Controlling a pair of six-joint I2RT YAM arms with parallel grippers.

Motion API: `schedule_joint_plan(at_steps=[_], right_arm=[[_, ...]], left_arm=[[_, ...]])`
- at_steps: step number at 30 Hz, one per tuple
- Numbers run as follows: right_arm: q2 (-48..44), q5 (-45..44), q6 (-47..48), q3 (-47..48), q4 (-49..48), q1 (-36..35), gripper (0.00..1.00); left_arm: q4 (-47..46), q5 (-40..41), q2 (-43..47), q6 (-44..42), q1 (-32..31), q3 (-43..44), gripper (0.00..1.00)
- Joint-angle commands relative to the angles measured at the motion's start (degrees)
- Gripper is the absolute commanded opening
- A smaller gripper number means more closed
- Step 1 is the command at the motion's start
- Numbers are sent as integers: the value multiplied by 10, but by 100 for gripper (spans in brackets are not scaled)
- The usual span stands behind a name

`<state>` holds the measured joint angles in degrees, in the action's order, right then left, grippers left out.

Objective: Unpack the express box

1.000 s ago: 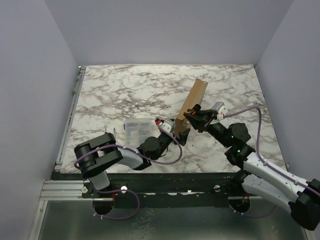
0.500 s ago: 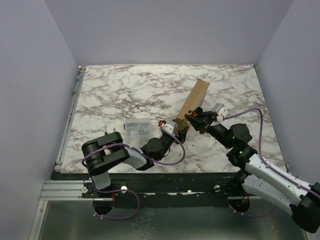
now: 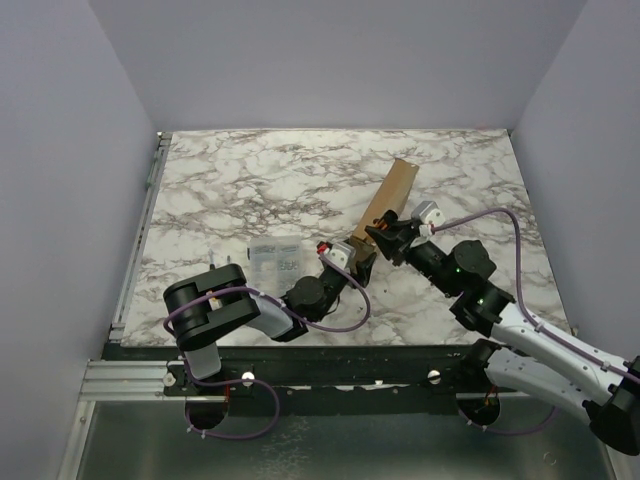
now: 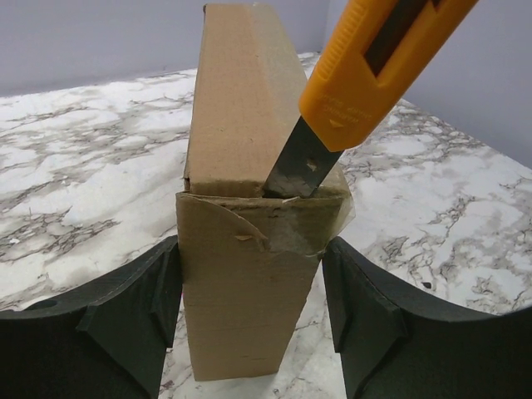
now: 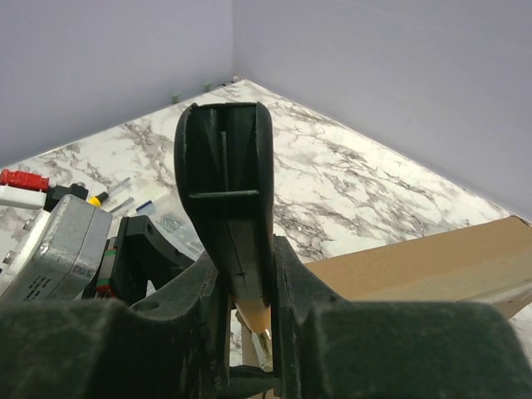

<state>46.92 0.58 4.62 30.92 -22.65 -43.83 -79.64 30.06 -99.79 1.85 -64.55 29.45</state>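
The express box (image 3: 388, 200), flat brown cardboard, stands on its long edge, running away across the table. My left gripper (image 3: 357, 263) is shut on its near end; in the left wrist view the black fingers (image 4: 125, 324) press both sides of the box (image 4: 241, 100). My right gripper (image 3: 386, 232) is shut on an orange and black utility knife (image 4: 366, 75). Its blade (image 4: 295, 166) is stuck into the taped seam at the box's near top corner. In the right wrist view the knife's black back (image 5: 229, 199) stands between my fingers, with the box (image 5: 416, 266) to the right.
A small clear organizer case (image 3: 275, 262) of small parts lies on the marble table (image 3: 250, 180), just behind the left arm; it also shows in the right wrist view (image 5: 166, 220). Purple walls enclose the table on three sides.
My right gripper with the knife has turned slightly at the box's near end. The left arm's elbow has swung a little right. The box stays upright.
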Motion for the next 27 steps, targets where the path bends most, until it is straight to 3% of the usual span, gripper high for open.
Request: schedule_joint_plan(at_steps=[1, 11, 15, 21, 27], right_arm=[[35, -44, 28, -2, 36, -1, 0], [-45, -41, 22, 11, 92, -1, 1], [-70, -44, 6, -16, 72, -1, 1], [-9, -38, -13, -53, -12, 0, 1], [-11, -30, -13, -8, 34, 0, 1]], left_arm=[[-6, 29, -2, -32, 5, -13, 45], [3, 32, -3, -30, 6, -18, 38], [3, 31, -4, -28, 7, -19, 35], [3, 25, -1, -27, 6, -26, 34], [4, 25, 5, -24, 6, -35, 32]])
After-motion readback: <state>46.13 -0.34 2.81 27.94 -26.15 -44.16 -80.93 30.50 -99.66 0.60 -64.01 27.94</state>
